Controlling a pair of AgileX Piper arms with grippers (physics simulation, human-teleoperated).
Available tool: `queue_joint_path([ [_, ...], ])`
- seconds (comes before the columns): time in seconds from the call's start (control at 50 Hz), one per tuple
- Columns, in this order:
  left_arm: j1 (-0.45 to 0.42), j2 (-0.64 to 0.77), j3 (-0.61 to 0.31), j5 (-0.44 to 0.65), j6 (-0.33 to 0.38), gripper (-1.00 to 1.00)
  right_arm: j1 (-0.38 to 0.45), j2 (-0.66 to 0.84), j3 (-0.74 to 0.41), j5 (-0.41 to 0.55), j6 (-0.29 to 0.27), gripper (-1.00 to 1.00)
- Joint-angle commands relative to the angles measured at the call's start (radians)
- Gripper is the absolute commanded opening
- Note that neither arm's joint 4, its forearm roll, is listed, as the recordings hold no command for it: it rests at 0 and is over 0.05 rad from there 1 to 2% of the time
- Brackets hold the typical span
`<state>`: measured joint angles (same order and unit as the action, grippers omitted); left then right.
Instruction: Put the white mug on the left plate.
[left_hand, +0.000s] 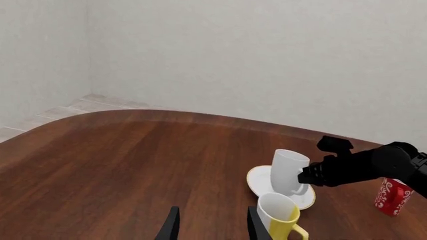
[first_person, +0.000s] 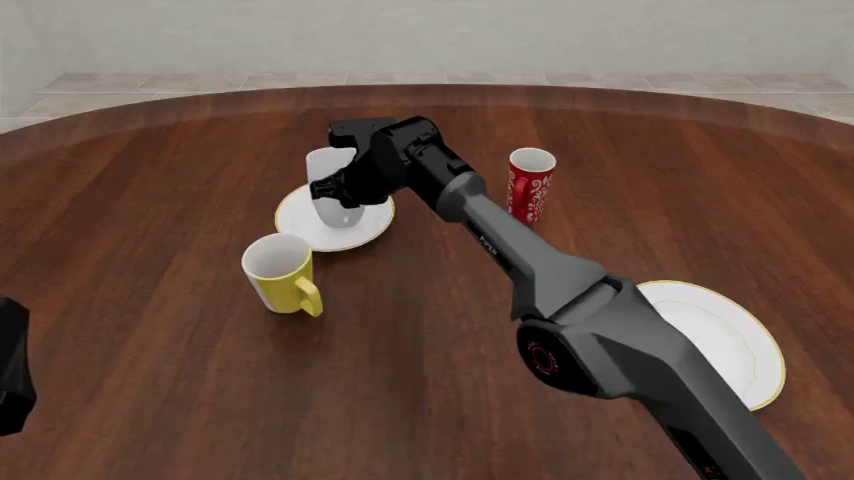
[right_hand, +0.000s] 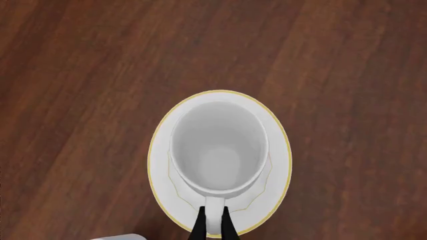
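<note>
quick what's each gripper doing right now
Left gripper: open, holding nothing.
Right gripper: closed on the white mug handle, over the small plate.

**Polished wood, matt ceramic**

The table (first_person: 160, 300) looked like dark, polished wood, streaked with grain. The white mug (right_hand: 219, 147) and left plate (right_hand: 277, 145) read as smooth, matt ceramic; the right gripper (right_hand: 213, 227) showed black, dull plastic.

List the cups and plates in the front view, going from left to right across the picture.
yellow mug → left plate with the white mug on it, its handle held by the right tool → red patterned cup → larger plate
</note>
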<state>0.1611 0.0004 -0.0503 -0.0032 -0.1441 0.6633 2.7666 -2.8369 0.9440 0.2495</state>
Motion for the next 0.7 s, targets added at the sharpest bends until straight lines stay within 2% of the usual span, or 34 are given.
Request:
queue_joint_path([
  [0.02, 0.001, 0.0, 0.0, 0.0, 0.001, 1.0, 0.003, 0.012, 0.006, 0.007, 0.009, -1.0],
  [0.7, 0.004, 0.0, -0.001, -0.002, -0.002, 1.0, 0.019, 0.036, 0.007, 0.015, 0.029, -1.0],
])
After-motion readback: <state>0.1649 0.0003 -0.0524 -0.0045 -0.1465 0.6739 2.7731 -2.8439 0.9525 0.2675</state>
